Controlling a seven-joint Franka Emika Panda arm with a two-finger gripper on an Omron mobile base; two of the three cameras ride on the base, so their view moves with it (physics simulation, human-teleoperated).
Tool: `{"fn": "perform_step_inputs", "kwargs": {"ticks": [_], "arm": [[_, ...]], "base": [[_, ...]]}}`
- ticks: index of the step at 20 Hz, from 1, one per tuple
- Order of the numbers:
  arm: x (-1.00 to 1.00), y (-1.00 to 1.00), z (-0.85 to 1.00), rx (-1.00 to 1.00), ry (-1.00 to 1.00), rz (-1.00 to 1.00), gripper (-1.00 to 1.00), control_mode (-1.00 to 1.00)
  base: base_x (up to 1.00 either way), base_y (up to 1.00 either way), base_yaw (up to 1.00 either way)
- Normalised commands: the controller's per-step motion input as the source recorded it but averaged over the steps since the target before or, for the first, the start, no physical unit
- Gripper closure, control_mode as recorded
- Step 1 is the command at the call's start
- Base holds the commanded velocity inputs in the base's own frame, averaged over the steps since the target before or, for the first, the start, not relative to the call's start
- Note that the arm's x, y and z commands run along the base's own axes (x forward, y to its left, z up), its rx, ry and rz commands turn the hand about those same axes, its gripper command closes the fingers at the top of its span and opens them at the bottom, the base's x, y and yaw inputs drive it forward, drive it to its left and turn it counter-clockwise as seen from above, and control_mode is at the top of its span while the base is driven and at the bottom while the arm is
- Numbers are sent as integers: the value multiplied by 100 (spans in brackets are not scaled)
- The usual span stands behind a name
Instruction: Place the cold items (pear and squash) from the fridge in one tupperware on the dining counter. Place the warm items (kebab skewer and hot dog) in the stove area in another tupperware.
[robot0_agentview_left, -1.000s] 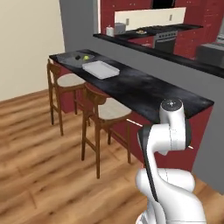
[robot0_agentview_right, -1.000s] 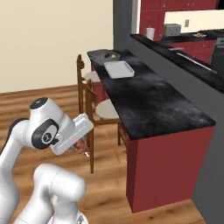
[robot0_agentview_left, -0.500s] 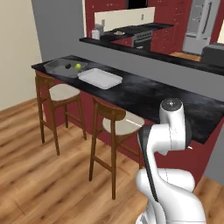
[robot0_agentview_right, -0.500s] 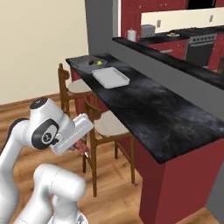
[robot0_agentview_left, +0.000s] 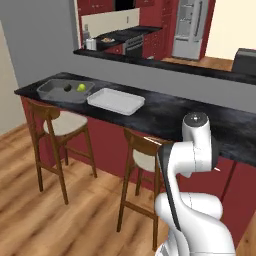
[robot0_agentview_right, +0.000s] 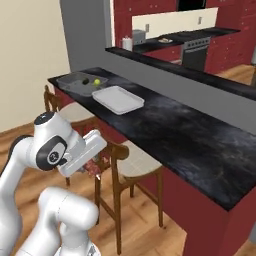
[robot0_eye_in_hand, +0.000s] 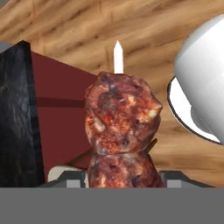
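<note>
the two-finger gripper (robot0_agentview_right: 93, 168) sits low beside the robot's white arm, in front of the dark red base of the long glossy black marbled dining counter (robot0_agentview_left: 165, 116) and near a brown wooden stool with a pale seat (robot0_agentview_right: 131, 165). its jaws are clamped on a kebab skewer of reddish-brown charred meat chunks (robot0_eye_in_hand: 122, 127). in the hand view the meat rises straight up from between the jaws, and the skewer's pale pointed tip projects beyond the top chunk, over wooden plank flooring (robot0_eye_in_hand: 144, 26).

at the far end of the counter stands the deep mid-grey rectangular tub with a flared rim (robot0_agentview_left: 55, 93). inside it lie the small yellow-green pear (robot0_agentview_left: 81, 87) and the small dark green squash (robot0_agentview_left: 67, 88), side by side. just beside the tub, on its nearer side, rests the shallow pale grey-white rectangular tray (robot0_agentview_left: 116, 100), touching neither fruit. both containers are well apart from the gripper and its load.

beyond the raised grey back wall, the tall grey fridge (robot0_agentview_left: 191, 27) stands in the kitchen.
</note>
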Motion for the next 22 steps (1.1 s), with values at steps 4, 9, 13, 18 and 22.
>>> {"fn": "perform_step_inputs", "kwargs": {"ticks": [4, 9, 13, 18, 22], "arm": [[0, 0, 0, 0, 0, 0, 100, 100], [0, 0, 0, 0, 0, 0, 100, 100], [0, 0, 0, 0, 0, 0, 100, 100], [0, 0, 0, 0, 0, 0, 100, 100], [0, 0, 0, 0, 0, 0, 100, 100]], "base": [[49, 100, -41], [45, 100, -39], [45, 100, -38], [47, 100, -38], [62, 91, -38]]}}
